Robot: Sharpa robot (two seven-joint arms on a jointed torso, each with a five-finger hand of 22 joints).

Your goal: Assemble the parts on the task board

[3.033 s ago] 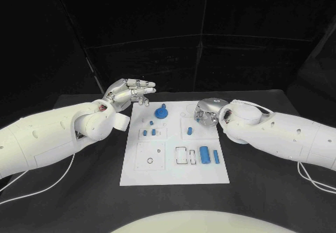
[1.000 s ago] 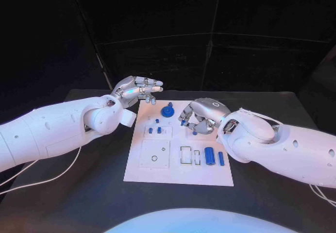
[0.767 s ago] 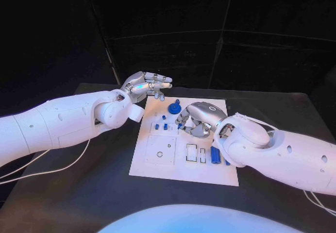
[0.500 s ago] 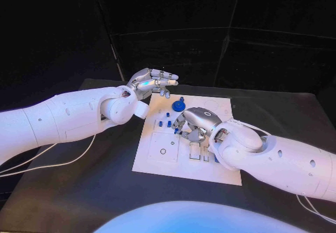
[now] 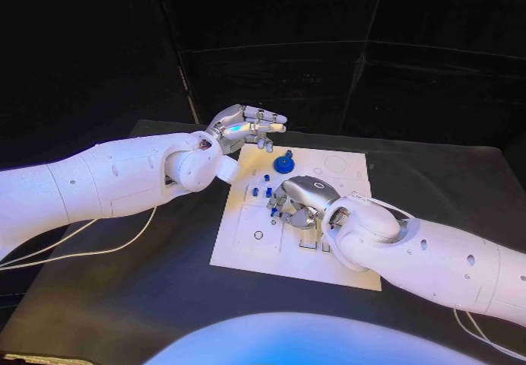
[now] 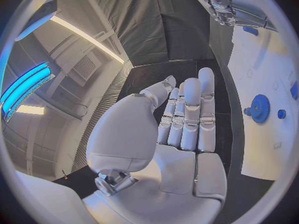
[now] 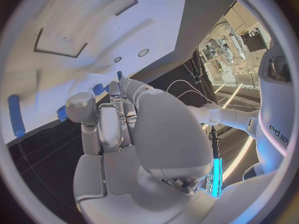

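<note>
The right robot hand [image 5: 298, 201] hangs low over the middle of the task board [image 5: 243, 253], its fingers curled down and covering the recesses there. Just beyond it stands the blue gear [image 5: 284, 163] (the tallest part on the board), with small blue pegs [image 5: 261, 192] close at its side. The left robot hand [image 5: 243, 127] hovers past the board's far corner. The board's near strip, toward the right robot hand's forearm, lies bare.

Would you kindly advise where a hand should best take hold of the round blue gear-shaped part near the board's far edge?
Probably by its raised centre knob, coming straight down from above. The round blue gear-shaped part lies flat on the white task board, so its toothed rim sits low against the plate. The left hand, hovering beside it, looks nearest.
</note>
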